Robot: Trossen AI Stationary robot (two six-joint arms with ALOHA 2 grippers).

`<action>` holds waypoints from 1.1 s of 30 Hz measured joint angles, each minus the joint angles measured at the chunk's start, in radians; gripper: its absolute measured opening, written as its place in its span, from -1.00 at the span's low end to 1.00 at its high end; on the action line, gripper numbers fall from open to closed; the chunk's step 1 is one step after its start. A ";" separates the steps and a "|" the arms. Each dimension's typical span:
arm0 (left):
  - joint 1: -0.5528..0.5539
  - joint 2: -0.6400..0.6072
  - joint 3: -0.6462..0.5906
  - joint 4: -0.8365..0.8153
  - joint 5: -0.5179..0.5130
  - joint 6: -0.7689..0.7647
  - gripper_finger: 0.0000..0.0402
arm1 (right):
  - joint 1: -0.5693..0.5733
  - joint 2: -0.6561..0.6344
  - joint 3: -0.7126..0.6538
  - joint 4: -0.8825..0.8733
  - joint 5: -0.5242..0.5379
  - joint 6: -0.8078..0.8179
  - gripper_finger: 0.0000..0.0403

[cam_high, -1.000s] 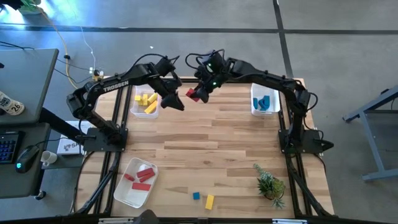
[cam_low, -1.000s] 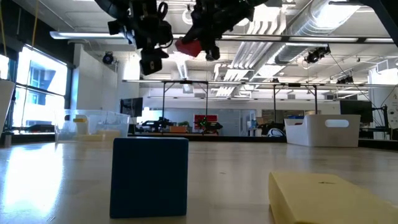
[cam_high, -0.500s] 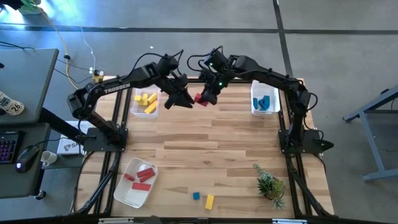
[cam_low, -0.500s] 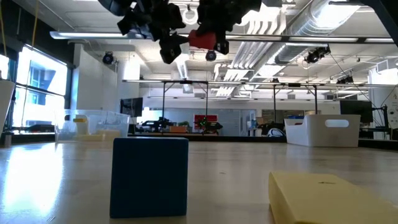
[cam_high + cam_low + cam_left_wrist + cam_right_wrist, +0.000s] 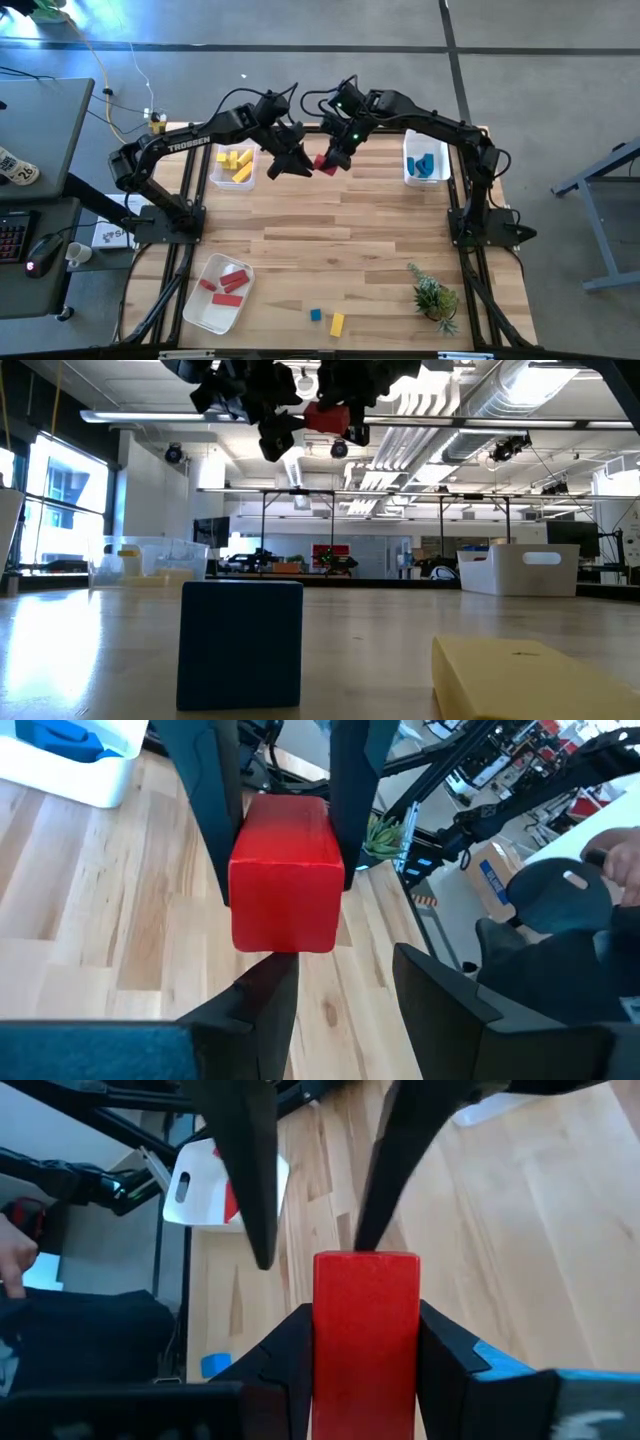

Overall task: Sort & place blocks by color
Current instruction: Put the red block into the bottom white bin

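Note:
A red block (image 5: 321, 163) hangs high over the table's far middle, shut in my right gripper (image 5: 333, 160). My left gripper (image 5: 300, 164) faces it from the table's left and is open. In the left wrist view its fingertips (image 5: 345, 980) stand just short of the block's free end (image 5: 285, 910), and no touch shows. A blue cube (image 5: 315, 315) and a yellow bar (image 5: 337, 324) lie flat on the table near its near edge; the low view shows the same cube (image 5: 240, 645) and bar (image 5: 520, 675) close up. My right gripper (image 5: 365, 1315) pinches the red block between its two fingers, one on each long side (image 5: 330, 1350). The fingers come from the table's far right and lie along the block. Its free end (image 5: 365, 1275) sticks out past the fingertips toward my left gripper. The block is lifted clear.
A clear bin of yellow blocks (image 5: 235, 165) sits at the far left, and a white bin with blue blocks (image 5: 425, 165) at the far right. A white tray holding red blocks (image 5: 222, 290) lies near left. A small green plant (image 5: 435, 295) stands near right.
My left gripper has swung up and toward the table's right, turning its open fingers to face the red block. My right gripper has carried the block a little toward the near edge and right. The two grippers have closed on each other, then slowed.

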 joint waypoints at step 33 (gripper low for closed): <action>-0.130 -0.002 0.002 0.035 -0.136 0.032 0.02 | 0.151 -0.008 0.008 -0.100 0.078 0.085 -0.48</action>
